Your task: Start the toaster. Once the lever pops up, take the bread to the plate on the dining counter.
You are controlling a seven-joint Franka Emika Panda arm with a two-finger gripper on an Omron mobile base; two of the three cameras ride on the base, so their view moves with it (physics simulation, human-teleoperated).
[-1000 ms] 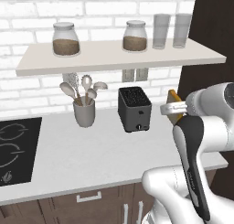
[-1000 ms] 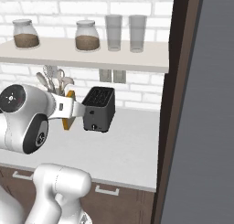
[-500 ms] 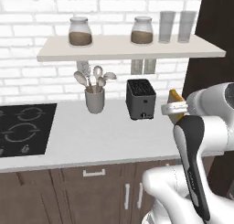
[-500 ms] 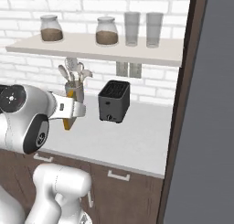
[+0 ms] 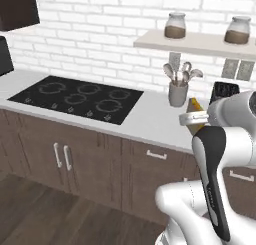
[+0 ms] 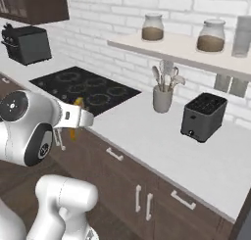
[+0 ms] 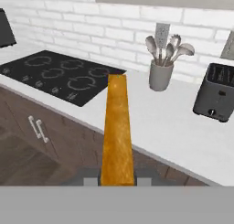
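The end effector is closed on the bread, which the hand view shows edge-on as a golden-brown crust strip rising from between the two finger tips. In the left base view the bread shows as a small tan wedge just above the white wrist, held in the air over the front part of the desk; in the right base view it hangs at the end of the arm, in front of the dark cabinet doors and off the desk's edge. The toaster stands on the white desk near the brick wall, well apart from the held slice, its slots on top and a small silvery knob low on the narrow end face; the lever is too small to make out. Just beside it, toward the hob, stands a grey utensil cup with spoons and spatulas in it. The black hob is set into the desk further along. Above, a pale shelf carries glass jars of brown contents
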